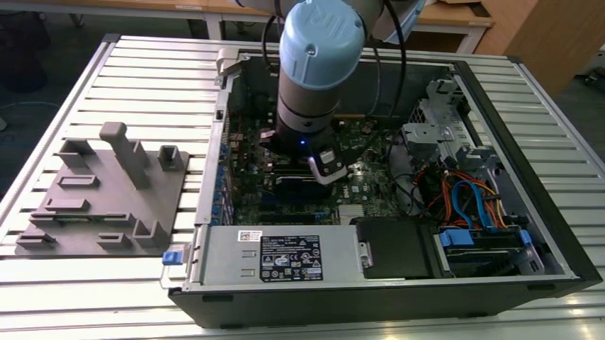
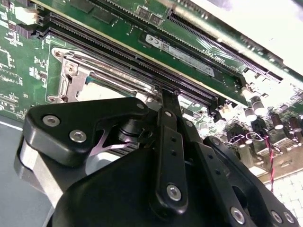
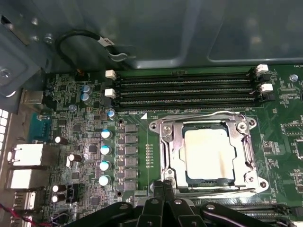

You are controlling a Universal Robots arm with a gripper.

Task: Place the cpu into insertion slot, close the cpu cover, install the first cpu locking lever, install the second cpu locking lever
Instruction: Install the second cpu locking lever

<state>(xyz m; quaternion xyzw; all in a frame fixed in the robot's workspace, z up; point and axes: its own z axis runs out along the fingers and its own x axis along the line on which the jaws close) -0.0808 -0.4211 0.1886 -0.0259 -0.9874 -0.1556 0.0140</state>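
Observation:
The cpu (image 3: 208,151) lies flat in the insertion slot (image 3: 252,182), its pale silver face showing through the window of the cpu cover (image 3: 176,158). The cover is folded down over it. One thin wire lever (image 3: 199,114) lies along the socket side nearest the memory slots, and another (image 3: 249,149) runs along the opposite side. My gripper (image 3: 163,187) is shut, its black fingertips together at the socket edge opposite the memory slots, holding nothing that I can see. In the second wrist view the gripper (image 2: 169,94) tip sits at the cover's (image 2: 118,80) rim, beside the cpu (image 2: 94,92).
Long black memory slots (image 3: 184,90) run beside the socket, and capacitors (image 3: 105,156) stand on another side. The arm (image 1: 317,78) reaches down into the open computer case (image 1: 529,212). A grey fixture block (image 1: 95,205) sits on the slatted table at the exterior view's left.

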